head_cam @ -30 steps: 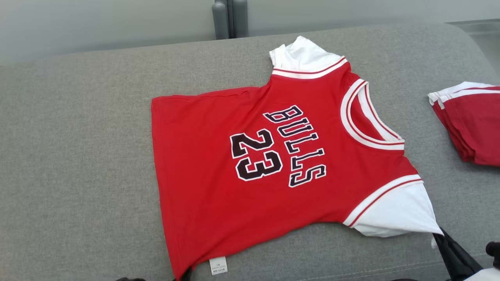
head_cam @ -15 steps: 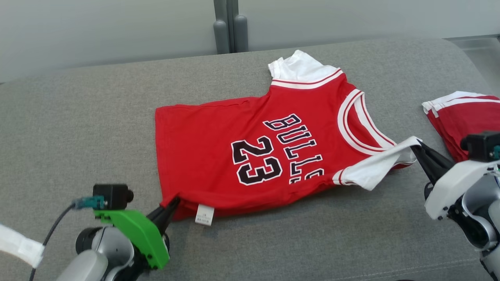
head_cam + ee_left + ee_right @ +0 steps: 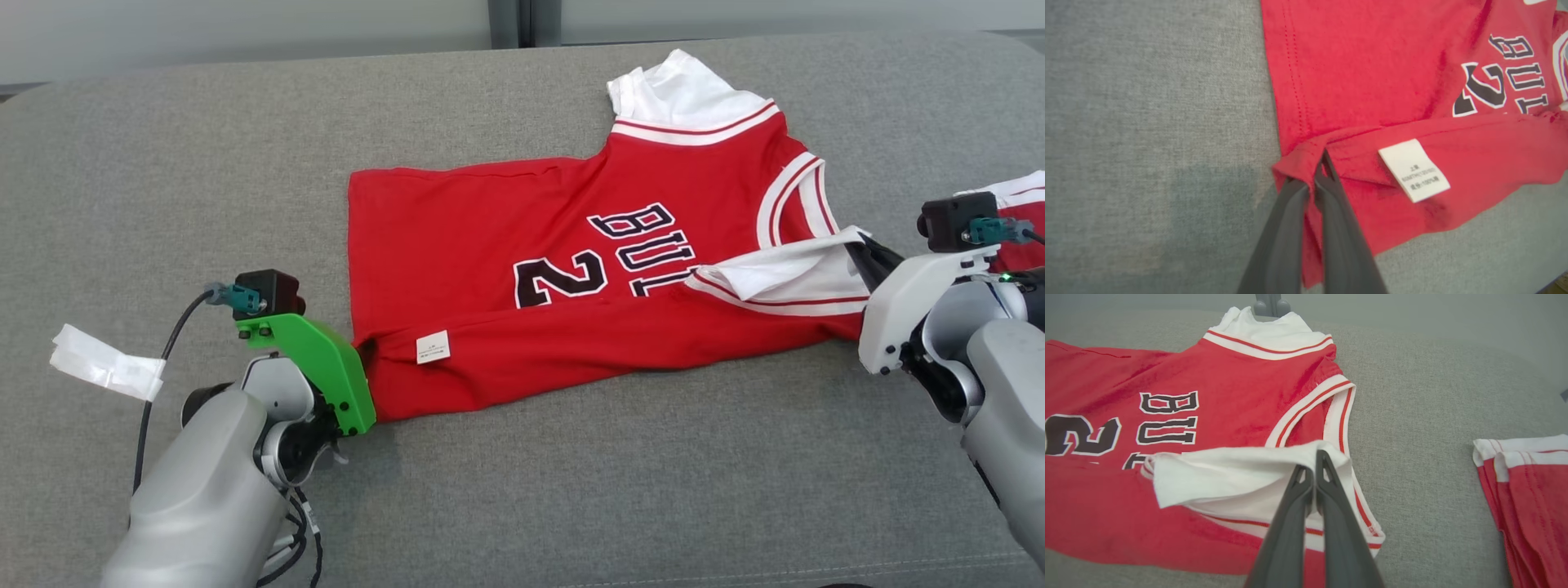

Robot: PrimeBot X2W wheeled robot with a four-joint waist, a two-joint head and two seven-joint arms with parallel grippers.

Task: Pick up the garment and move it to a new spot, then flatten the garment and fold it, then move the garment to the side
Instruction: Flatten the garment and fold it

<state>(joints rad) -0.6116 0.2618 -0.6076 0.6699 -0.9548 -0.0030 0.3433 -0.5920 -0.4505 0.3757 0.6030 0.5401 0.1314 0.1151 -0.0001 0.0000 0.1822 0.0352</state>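
The red jersey (image 3: 490, 237) lies on the grey cushion (image 3: 163, 147) with its long axis running sideways, hem end at our left gripper (image 3: 1321, 159) and collar end at our right gripper (image 3: 1314, 456). We have the left one pinched tight on the hem corner beside the white label (image 3: 1414, 169) and the right one clamped on the white sleeve. The far hem corner lies straight ahead of the left one, the far sleeve ahead and to the left of the right one, so we judge the fold goes forward. Folded red clothes (image 3: 1527, 490) sit off the right gripper's outer side.
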